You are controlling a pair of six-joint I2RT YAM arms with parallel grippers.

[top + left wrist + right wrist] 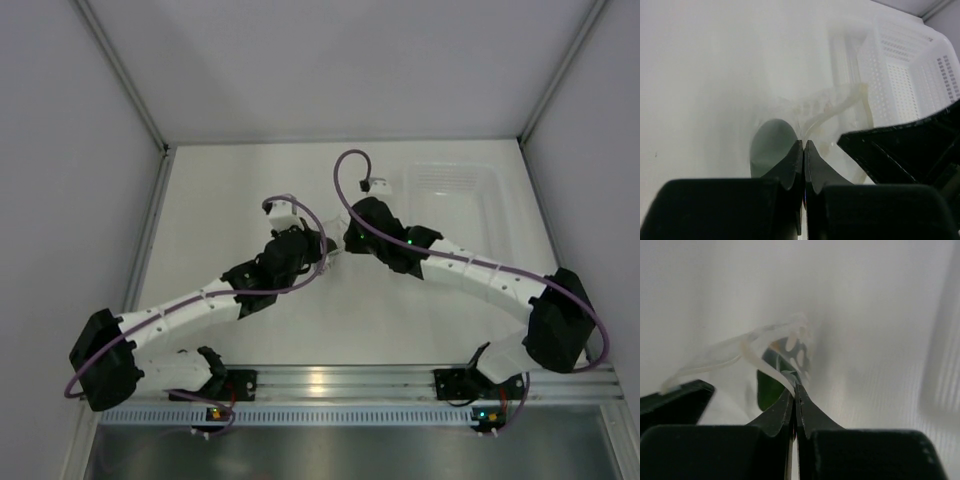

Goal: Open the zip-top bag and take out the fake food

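tray (900, 75) near, beyond-right of jaws; side walls (60, 180) well apart | left gripper (804, 145) and right gripper (795, 387) each pinched tight on bag (795, 347) rim | food (767, 390) inside bag, just beyond right tips, leftward

A white table (230, 190) fills the middle of the frame, boxed in by a plain grey back wall (340, 60) at the top, a left wall (60, 200) and a right wall (600, 200). Thin metal posts (118, 70) run up both upper corners. A silver rail (340, 380) crosses the bottom, catching a bright glare
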